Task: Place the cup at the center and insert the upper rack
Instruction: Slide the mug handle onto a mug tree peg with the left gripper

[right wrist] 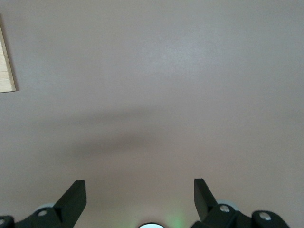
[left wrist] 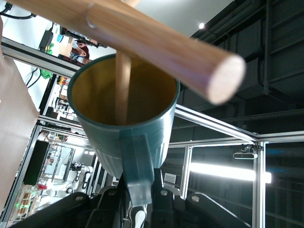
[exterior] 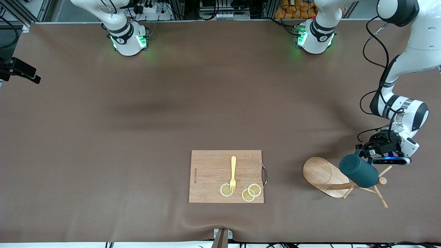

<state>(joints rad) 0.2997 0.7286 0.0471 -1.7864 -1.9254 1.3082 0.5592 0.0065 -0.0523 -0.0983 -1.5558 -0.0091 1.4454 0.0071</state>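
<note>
Gripping the cup (exterior: pixel 359 171) by its loop handle, the left gripper (exterior: pixel 366 151) is clamped tight down at the left arm's end of the table, roughly four o'clock from the table's middle in the front view. The mug is dark teal and ribbed, tipped on its side, held at the rack (exterior: pixel 327 176). From the left wrist view you're looking straight into the cup (left wrist: pixel 124 102): yellowish-tan inside, with one thin peg (left wrist: pixel 122 88) of the rack poking into the mouth and the round pole (left wrist: pixel 156 45) crossing just above the rim.

That rack is the light wooden mug tree, and it stands upright, with the oval base showing toward ten o'clock of the cup and the pegs sticking out toward four o'clock.

Nearer the middle of the table sits a wooden cutting board (exterior: pixel 210 172) with a yellow fork (exterior: pixel 233 173) and three lemon slices (exterior: pixel 254 189) on it, well apart from the rack.

The right gripper (right wrist: pixel 140 197) waits up over bare brown table (right wrist: pixel 166 85), fingers spread wide, nothing between them.
</note>
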